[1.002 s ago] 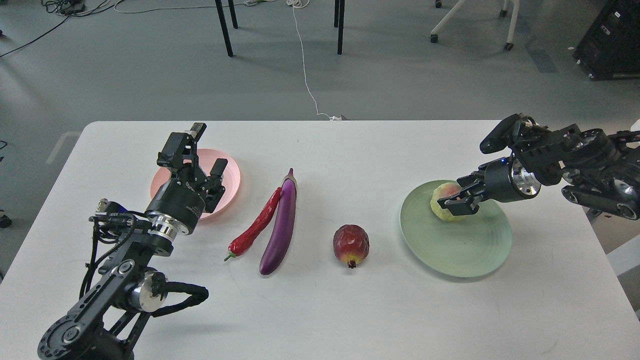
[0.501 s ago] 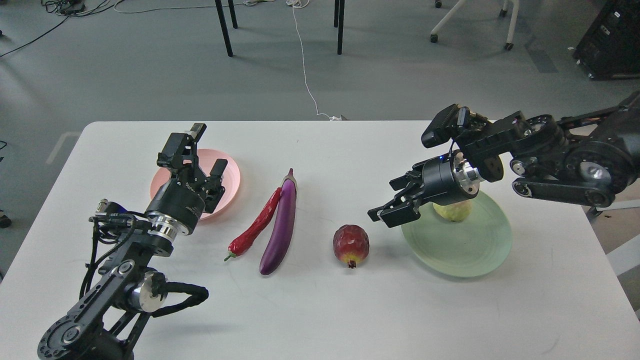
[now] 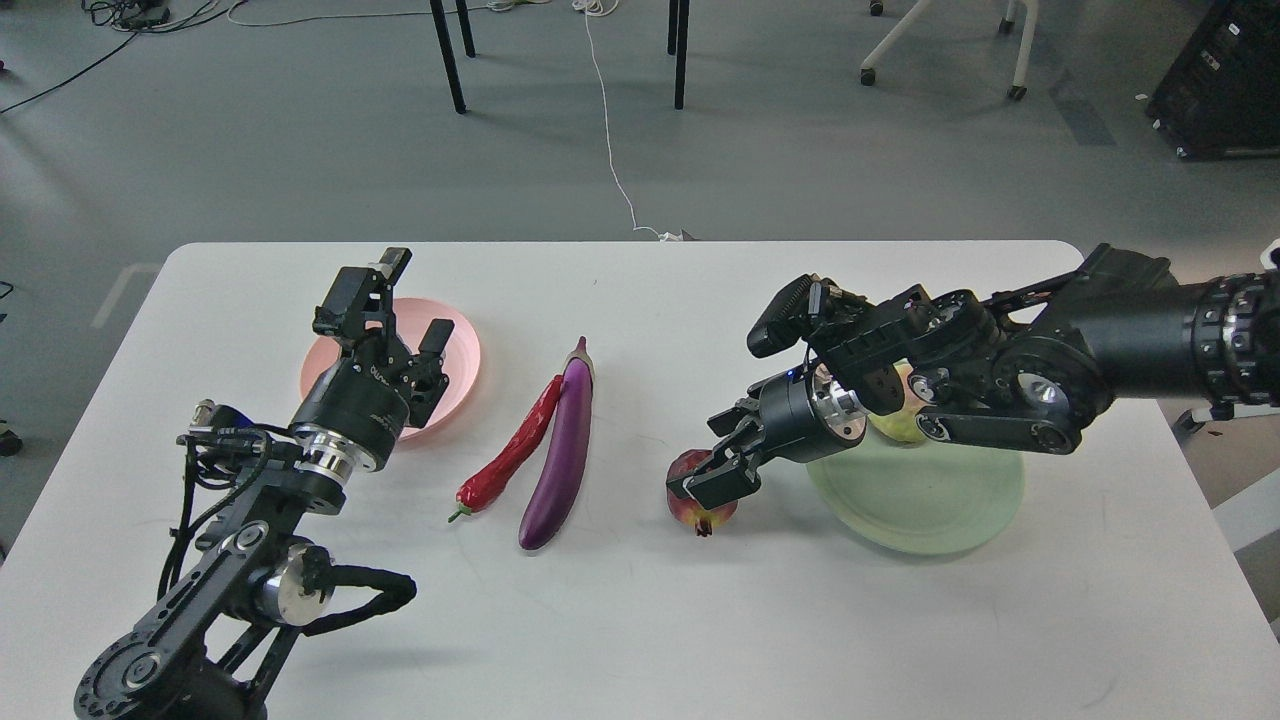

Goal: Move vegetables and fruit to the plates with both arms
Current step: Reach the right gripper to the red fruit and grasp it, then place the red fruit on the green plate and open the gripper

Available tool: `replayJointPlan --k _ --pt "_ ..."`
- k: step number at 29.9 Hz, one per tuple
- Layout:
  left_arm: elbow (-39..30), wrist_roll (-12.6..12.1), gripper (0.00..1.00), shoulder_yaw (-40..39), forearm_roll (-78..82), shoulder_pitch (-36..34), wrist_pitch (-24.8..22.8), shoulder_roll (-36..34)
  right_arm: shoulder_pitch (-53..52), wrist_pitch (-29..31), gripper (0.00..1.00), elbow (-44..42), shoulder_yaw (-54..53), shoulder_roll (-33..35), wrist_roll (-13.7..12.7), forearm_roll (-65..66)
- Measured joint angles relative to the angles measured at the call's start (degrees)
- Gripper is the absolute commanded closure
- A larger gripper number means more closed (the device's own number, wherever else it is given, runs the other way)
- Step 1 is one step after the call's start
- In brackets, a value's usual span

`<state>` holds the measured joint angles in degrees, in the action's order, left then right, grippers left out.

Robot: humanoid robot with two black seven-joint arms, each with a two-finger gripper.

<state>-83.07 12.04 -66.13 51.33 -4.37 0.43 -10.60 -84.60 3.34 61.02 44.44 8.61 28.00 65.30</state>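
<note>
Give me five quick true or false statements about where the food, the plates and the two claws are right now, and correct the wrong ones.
1. The eggplant lies on the pink plate. False: it lies on the table, beside the chili pepper.
2. The yellow-green fruit is on the green plate. True.
3. The right claw is at the pomegranate. True.
4. The left claw holds the chili pepper. False: it is open and empty, over the pink plate.
5. The pomegranate is on the green plate. False: it sits on the table.

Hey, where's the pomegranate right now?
In the head view, the pomegranate sits on the white table right of centre, between the eggplant and the green plate, partly hidden under the right gripper.
</note>
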Motion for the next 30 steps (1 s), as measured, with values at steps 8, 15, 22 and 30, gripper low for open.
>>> replayJointPlan --k 8,15,22,30 --pt "0.0 0.0 0.02 -0.1 0.0 0.1 0.0 -0.1 1.2 -0.5 0.53 -1.4 2.2 -1.7 0.0 0.1" --pt "0.0 0.0 0.02 -0.1 0.0 0.1 0.0 -0.1 0.3 -0.4 0.53 -1.0 2.7 -1.1 0.0 0.1" --pt "0.0 0.0 0.02 -0.1 0.0 0.1 0.0 -0.1 -7.6 -0.4 0.52 5.4 2.2 6.4 0.0 0.6" --pt "0.0 0.0 0.02 0.1 0.0 0.0 -0.1 0.0 -11.0 0.4 0.49 12.0 3.9 23.2 0.0 15.1"
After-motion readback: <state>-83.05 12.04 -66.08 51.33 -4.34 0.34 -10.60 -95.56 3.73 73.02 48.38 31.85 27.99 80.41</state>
